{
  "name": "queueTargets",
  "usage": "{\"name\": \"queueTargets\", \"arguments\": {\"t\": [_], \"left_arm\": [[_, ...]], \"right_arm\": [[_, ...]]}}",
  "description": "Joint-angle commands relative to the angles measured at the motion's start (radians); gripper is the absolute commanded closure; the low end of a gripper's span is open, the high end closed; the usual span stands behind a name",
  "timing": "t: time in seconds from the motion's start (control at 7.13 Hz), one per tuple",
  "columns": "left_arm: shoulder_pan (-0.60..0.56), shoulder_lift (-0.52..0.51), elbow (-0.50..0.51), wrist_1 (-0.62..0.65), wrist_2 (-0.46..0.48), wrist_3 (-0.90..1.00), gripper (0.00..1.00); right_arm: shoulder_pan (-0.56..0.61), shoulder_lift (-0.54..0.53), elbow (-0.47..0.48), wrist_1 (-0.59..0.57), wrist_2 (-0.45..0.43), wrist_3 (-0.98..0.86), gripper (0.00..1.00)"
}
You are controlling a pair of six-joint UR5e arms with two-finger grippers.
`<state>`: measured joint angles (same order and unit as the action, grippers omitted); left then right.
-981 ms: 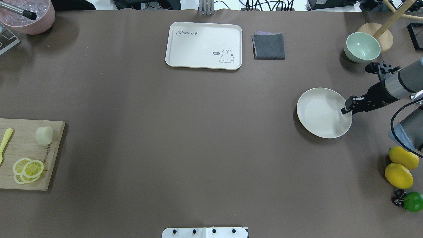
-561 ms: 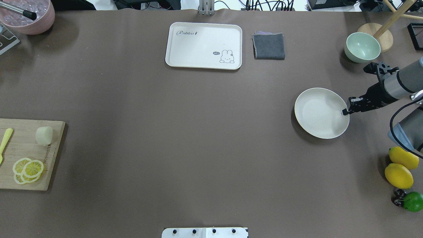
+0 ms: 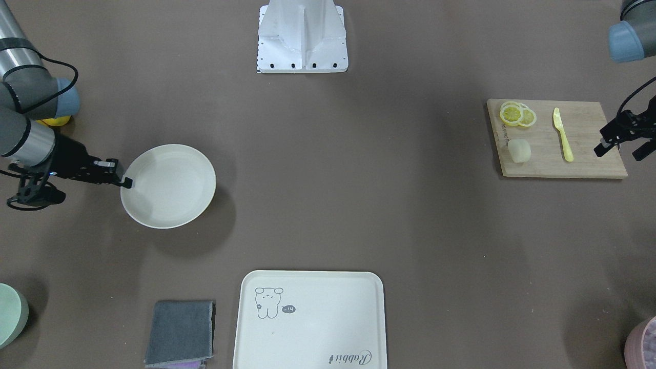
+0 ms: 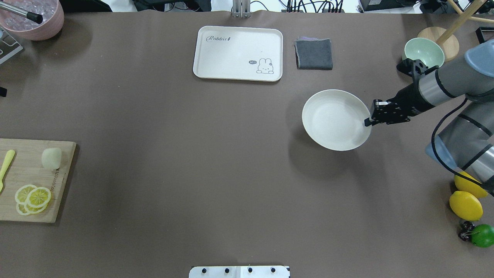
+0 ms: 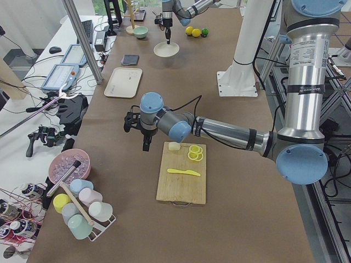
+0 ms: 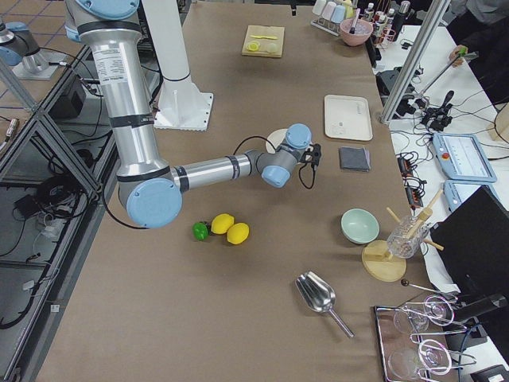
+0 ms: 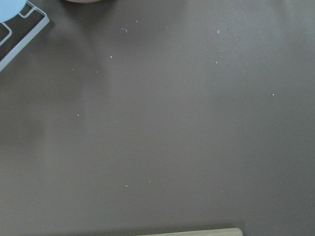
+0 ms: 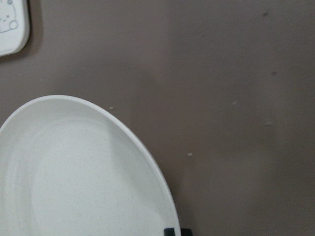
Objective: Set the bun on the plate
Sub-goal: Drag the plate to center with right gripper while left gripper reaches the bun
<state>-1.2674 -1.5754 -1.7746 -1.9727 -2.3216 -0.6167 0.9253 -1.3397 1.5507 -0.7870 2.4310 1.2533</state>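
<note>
Overhead exterior view, from the left edge: a wooden cutting board (image 4: 34, 181) lies at the lower left of the frame. On it are a yellow knife (image 4: 7, 164), a small stack of lemon slices (image 4: 32, 199) and the bun (image 4: 51, 158). The bun sits near the board's upper right corner, clear of the slices and touched by nothing.

In the front-facing view my left gripper (image 3: 621, 148) hangs at the right edge of the frame, just off the board's far side, with its fingers apart and nothing between them. The knife lies between it and the bun.

Back in the overhead view, the cream tray (image 4: 231, 54) lies at the upper centre, and a folded grey cloth (image 4: 314, 54) is just to its right. Right of centre is the plate (image 4: 332, 119), which has nothing on it. Its shadow falls offset below it on the brown table (image 4: 193, 154).

My right gripper (image 4: 367, 122) is clamped on the plate's right rim. The right wrist view shows two dark fingertips (image 8: 170, 231), one on each side of that rim, at the bottom of the frame.

A green bowl (image 4: 424, 52) stands at the upper right. Two lemons (image 4: 466, 205) and a lime (image 4: 482, 235) lie at the lower right edge. The plate and the bun are well apart, at opposite sides of the table.
</note>
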Motion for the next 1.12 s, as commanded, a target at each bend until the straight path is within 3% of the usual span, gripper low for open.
{"name": "queueTargets", "arguments": {"t": [0.0,0.28,0.42,0.7,0.98], "left_arm": [[0.123,0.000,-0.023,-0.005,0.092,-0.133,0.03],[0.217,0.024,-0.023,-0.017,0.102,-0.213,0.04],[0.270,0.055,-0.023,-0.073,0.161,-0.265,0.05],[0.316,0.142,-0.011,-0.182,0.165,-0.301,0.06],[0.382,0.149,0.053,-0.300,0.188,-0.375,0.07]], "right_arm": [[-0.180,0.143,0.022,0.000,-0.155,0.264,1.00],[-0.329,0.221,0.008,-0.002,-0.323,0.383,1.00],[-0.377,0.235,0.005,-0.003,-0.380,0.402,1.00],[-0.411,0.263,-0.012,-0.011,-0.432,0.420,1.00],[-0.425,0.272,-0.026,-0.014,-0.463,0.419,1.00]]}}
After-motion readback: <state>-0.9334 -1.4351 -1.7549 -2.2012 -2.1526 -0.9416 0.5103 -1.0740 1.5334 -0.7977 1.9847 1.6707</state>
